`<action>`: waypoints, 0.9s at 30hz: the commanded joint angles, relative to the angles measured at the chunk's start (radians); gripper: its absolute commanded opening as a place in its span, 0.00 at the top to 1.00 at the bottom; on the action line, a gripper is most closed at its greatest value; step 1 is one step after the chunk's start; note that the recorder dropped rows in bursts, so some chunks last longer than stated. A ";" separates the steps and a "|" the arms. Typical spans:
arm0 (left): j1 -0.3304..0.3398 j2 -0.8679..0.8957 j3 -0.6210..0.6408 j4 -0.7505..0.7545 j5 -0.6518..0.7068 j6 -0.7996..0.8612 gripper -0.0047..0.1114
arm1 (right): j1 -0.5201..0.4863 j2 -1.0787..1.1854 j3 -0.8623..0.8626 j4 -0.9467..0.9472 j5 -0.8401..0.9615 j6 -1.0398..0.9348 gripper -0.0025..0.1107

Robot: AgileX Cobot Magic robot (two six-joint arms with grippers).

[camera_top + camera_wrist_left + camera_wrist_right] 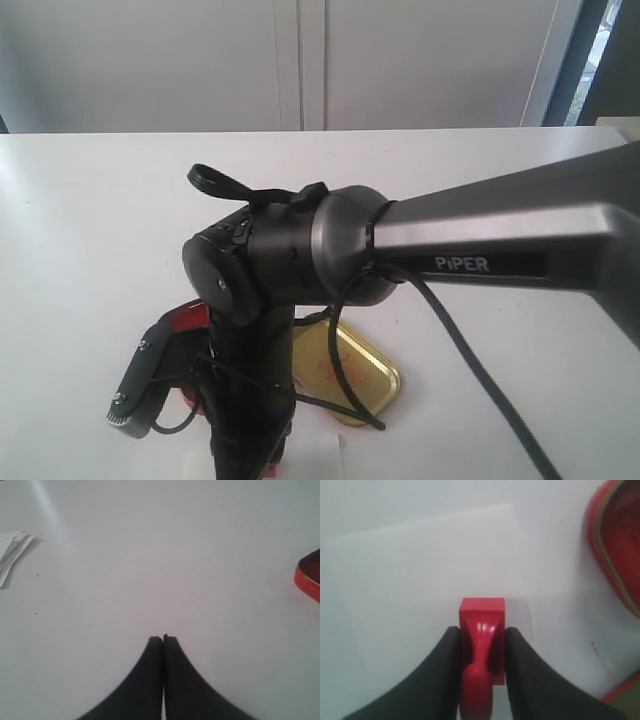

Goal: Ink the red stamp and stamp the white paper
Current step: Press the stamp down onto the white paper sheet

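Observation:
The red stamp [481, 612] is a small block with a stubby handle, and my right gripper [481, 630] is shut on its sides. Its base points down at the white paper [420, 565], close to the slip's far edge; I cannot tell whether they touch. No stamp mark shows on the visible part of the paper. In the exterior view the right arm [480, 245] reaches across to the front left and hides the stamp. My left gripper [163, 640] is shut on nothing, over bare tabletop.
The open red ink pad tin [617, 545] lies just beside the paper, also seen as a red tin [190, 320] behind the arm. Its gold lid [355, 372] lies to the right. A few loose white slips [12, 555] lie on the table.

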 commanded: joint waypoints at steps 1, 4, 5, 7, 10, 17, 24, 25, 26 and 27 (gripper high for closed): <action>-0.004 -0.005 -0.001 -0.012 0.002 0.000 0.96 | -0.022 -0.005 0.004 0.006 0.006 -0.007 0.98; -0.004 -0.005 -0.001 -0.012 0.002 0.000 0.96 | -0.022 -0.005 0.004 0.006 0.002 -0.007 0.98; -0.004 -0.005 -0.001 -0.012 0.002 0.000 0.96 | -0.022 -0.005 0.004 0.008 0.002 -0.007 0.98; -0.004 -0.005 -0.001 -0.012 0.002 0.000 0.96 | -0.022 -0.003 0.004 0.008 0.000 -0.007 0.98; -0.004 -0.005 -0.001 -0.012 0.002 0.000 0.96 | -0.022 -0.003 0.004 0.010 0.000 -0.007 0.98; -0.004 -0.005 -0.001 -0.012 0.002 0.000 0.96 | -0.022 0.014 0.004 0.028 0.000 -0.007 0.98; -0.004 -0.005 -0.001 -0.012 0.002 0.000 0.96 | -0.023 0.018 0.004 0.028 -0.010 -0.007 0.98; -0.004 -0.005 -0.001 -0.012 0.002 0.000 0.96 | -0.023 0.020 0.004 0.028 -0.013 -0.007 0.98; -0.004 -0.005 -0.001 -0.012 0.002 0.000 0.96 | -0.023 0.025 0.004 0.028 -0.016 -0.007 0.98; -0.004 -0.005 -0.001 -0.012 0.002 0.000 0.96 | -0.023 0.029 0.004 0.028 -0.016 -0.007 0.98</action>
